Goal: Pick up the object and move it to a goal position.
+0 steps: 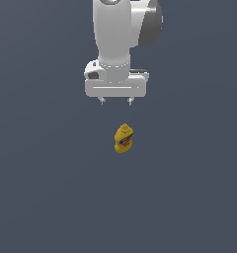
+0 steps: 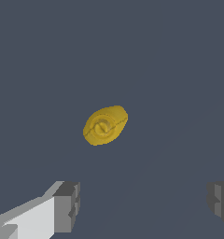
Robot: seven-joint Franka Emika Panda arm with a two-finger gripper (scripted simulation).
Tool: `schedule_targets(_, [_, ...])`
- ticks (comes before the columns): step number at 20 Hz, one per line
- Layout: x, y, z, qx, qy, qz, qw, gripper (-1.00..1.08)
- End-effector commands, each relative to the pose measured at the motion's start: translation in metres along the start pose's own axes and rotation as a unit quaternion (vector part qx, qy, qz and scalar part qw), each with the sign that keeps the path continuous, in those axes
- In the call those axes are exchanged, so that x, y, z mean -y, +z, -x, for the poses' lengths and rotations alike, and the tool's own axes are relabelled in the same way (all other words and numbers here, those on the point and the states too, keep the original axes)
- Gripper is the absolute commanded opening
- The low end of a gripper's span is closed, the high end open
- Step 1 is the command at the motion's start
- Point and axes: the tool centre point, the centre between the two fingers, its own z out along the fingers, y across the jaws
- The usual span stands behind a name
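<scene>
Fingers (image 2: 67,205) stand spread wide with nothing between them, and the yellow squeeze bottle (image 1: 124,138) stands upright on the dark floor, cap up, apart from the gripper (image 1: 116,101) and, in the exterior view, nearer than the fingertips and slightly right of their midline. From the wrist view its squashed oval body runs at a slant to the line joining the fingers, so I judge a shift over the cap and a small wrist turn come before descending.

Lighting is even and moderately dim. Renders are sharp, without glare, blur or edge distortion. Shading is soft; background uniform.
</scene>
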Motion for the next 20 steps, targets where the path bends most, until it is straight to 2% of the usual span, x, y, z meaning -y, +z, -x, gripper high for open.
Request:
schedule_targets(1, [0.000, 0.000, 0.000, 0.000, 0.000, 0.000, 1.0000, 1.00])
schedule_targets(10, [0.010, -0.011, -0.010, -0.012, -0.009, -0.008, 0.9999, 1.00])
schedule_targets(20, [0.010, -0.010, -0.010, -0.012, -0.004, -0.008, 0.9999, 1.00])
